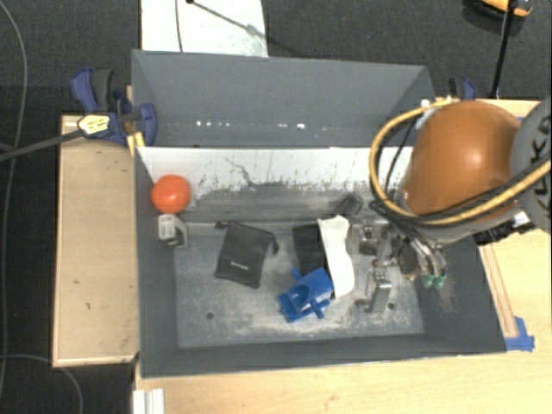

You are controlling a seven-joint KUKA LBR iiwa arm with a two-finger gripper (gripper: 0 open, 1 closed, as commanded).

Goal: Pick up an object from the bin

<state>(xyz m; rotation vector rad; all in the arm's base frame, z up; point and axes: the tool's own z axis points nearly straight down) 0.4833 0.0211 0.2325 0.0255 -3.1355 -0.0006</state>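
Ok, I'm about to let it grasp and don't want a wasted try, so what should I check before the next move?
1. The gripper is inside the bin, at its right side: ok.
2. A thing lies directly under it: cannot tell.
3. Clearance from the white piece just to its left: cannot tell.
4. The blue piece lies clear of it: ok.
5. The orange ball is far off, back left: ok.

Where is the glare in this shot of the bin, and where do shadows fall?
Camera view: glare whitens the grey metal bin's back wall, small bright specks above it; the round orange ball sits at that band's left end; the floor beneath the pincer at the right looks darker, likely shaded by the arm.
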